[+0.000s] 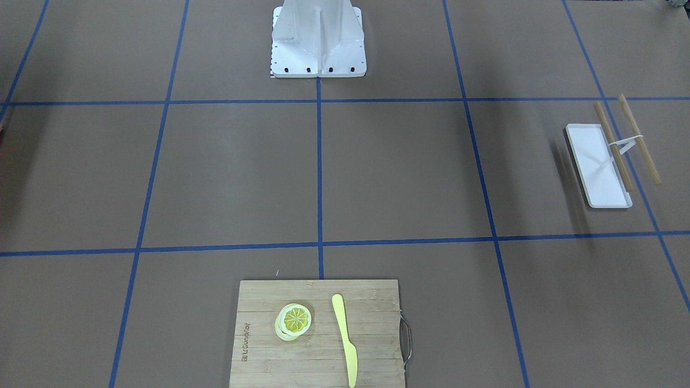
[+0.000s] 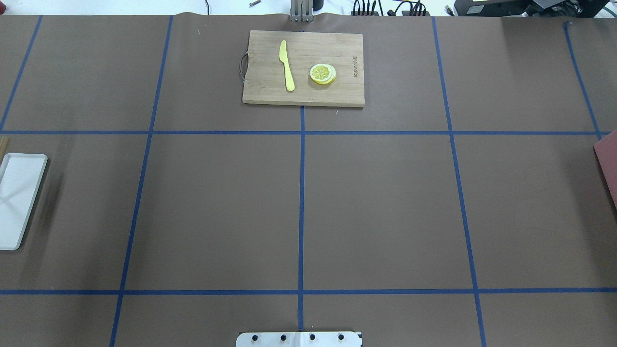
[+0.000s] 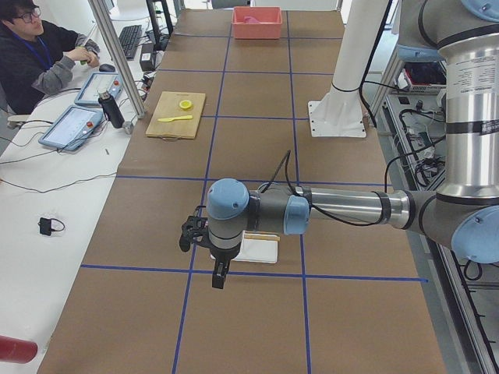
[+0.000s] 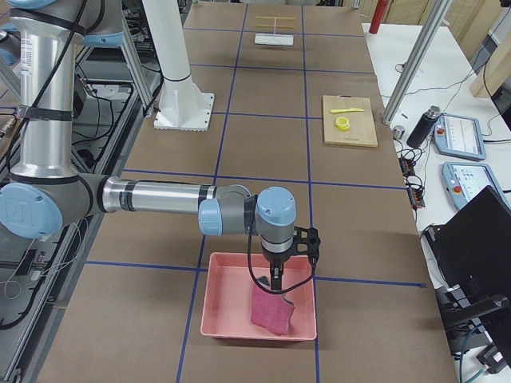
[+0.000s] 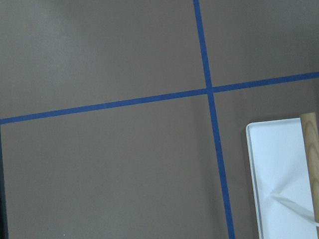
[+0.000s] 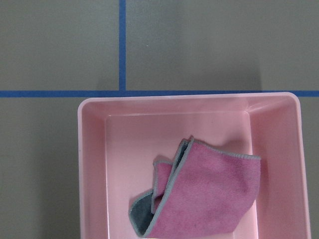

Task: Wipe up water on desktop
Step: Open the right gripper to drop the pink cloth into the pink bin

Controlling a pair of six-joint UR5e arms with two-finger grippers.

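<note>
The brown desktop (image 2: 385, 207), crossed by blue tape lines, shows no water in any view. A pink cloth (image 6: 209, 196) lies crumpled in a pink tray (image 6: 92, 164). In the exterior right view my right gripper (image 4: 275, 283) hangs just above that cloth (image 4: 270, 311); I cannot tell whether it is open. In the exterior left view my left gripper (image 3: 220, 279) hangs over the desktop next to a white tray (image 3: 261, 249); I cannot tell whether it is open. Neither wrist view shows the gripper's fingers.
A bamboo cutting board (image 2: 303, 67) at the table's far side holds a yellow knife (image 2: 287, 65) and lemon slices (image 2: 323, 73). The white tray (image 1: 598, 164) has two wooden sticks (image 1: 639, 137) across it. The robot's base plate (image 1: 318, 40) is at mid-table. An operator (image 3: 39, 54) sits beside the table.
</note>
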